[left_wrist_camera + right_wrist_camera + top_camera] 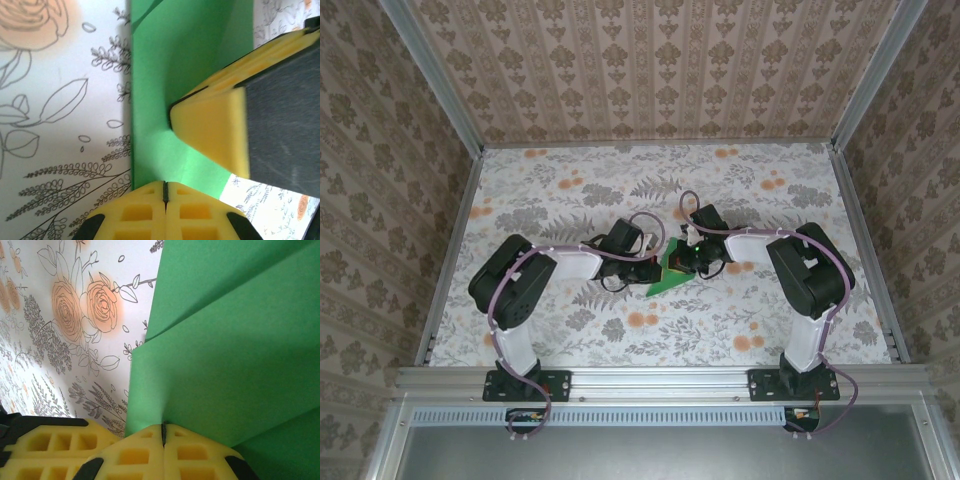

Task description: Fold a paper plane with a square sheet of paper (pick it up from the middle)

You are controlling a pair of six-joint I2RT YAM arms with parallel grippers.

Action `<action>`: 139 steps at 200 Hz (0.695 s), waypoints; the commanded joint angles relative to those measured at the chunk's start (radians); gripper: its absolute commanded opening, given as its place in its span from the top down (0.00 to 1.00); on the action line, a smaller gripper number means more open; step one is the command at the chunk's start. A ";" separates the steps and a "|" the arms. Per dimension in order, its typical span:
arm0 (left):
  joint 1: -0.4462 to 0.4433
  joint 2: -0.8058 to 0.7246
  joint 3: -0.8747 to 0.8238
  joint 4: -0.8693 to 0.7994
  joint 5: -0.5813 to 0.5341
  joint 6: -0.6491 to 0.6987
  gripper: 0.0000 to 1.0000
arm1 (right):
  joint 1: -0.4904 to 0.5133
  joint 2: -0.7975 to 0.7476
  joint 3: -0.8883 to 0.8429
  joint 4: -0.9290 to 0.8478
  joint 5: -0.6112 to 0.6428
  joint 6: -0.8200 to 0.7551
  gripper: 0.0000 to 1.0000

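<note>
**At the centre: a pinch from both sides**

Near the middle of the table point(570, 190), the paper point(670, 275) shows from above as a small bright green wedge. It sits between the left gripper point(648, 268) and the right gripper point(686, 262), which meet it from opposite sides.

The paper is thin, matte and smooth, and it is already part folded. In the right wrist view point(225, 355) its flat layers overlap in steps, each ending in a straight, crisp edge that runs on a diagonal.

In the left wrist view, the left gripper's point(165, 192) fingers point(145, 212) are yellow moulded blocks with square hollow pockets and black corners. They are pressed together along a hairline seam, and the paper's point(170, 65) lower edge runs into that seam.

The right gripper point(163, 432) is closed the same way on another edge, its pocketed yellow fingers point(135, 456) tight against each other. From the left wrist it point(210, 132) appears as a blunt yellow wedge with a dark, grainy side face, its tip touching the green sheet.

The table cover is white, printed with grey line-drawn leaves and ferns and soft orange roses. The walls point(650, 70) carry beige wallpaper with stripes and floral motifs. A brushed metal rail point(660, 380) runs along the near edge, and purple cables point(498, 310) loop along the black-and-white arms point(570, 265).
</note>
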 commanded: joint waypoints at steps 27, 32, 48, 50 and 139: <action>-0.008 0.021 0.024 -0.085 -0.010 0.032 1.00 | -0.012 -0.046 0.006 0.003 0.015 -0.010 0.96; -0.009 0.021 0.025 -0.087 -0.009 0.033 1.00 | -0.011 -0.049 0.011 0.004 0.016 -0.009 0.96; -0.009 0.025 0.026 -0.090 -0.009 0.035 1.00 | -0.006 -0.050 0.027 0.000 0.022 -0.011 0.96; -0.009 0.025 0.026 -0.091 -0.010 0.035 1.00 | -0.005 -0.049 0.029 -0.001 0.024 -0.012 0.96; -0.012 0.036 0.022 -0.109 -0.017 0.033 1.00 | -0.018 0.011 0.039 -0.037 0.105 -0.020 0.97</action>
